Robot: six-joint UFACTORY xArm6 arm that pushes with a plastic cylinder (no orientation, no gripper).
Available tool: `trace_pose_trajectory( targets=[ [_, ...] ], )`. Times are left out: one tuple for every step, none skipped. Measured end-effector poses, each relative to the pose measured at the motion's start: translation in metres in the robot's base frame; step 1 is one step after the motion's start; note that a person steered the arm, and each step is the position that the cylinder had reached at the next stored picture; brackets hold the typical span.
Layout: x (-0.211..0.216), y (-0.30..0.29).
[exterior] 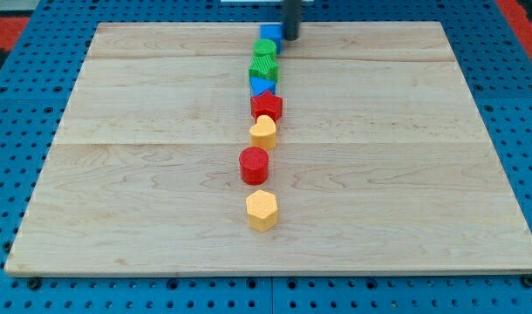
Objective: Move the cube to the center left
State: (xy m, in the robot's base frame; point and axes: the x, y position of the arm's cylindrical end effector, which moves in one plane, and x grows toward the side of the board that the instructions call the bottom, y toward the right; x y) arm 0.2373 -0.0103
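Observation:
A blue cube (271, 34) sits at the view's top centre of the wooden board (144, 166), at the head of a column of blocks. My tip (290, 37) touches or nearly touches the cube's right side. Below the cube, going down the view, lie a green block (265, 48), a second green block (264, 68), a blue triangular block (262, 86), a red star-like block (267, 106), a yellow heart (263, 132), a red cylinder (255, 164) and a yellow hexagonal block (262, 209).
The board lies on a blue perforated table (22, 105). A red area shows at the view's top left corner (4, 22) and top right corner (521, 16).

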Motion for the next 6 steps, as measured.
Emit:
trace_pose_trajectory(
  targets=[
    [-0.003, -0.056],
    [-0.033, -0.057],
    [0.017, -0.094],
    [0.095, -0.134],
    [0.094, -0.131],
    [0.086, -0.154]
  ],
)
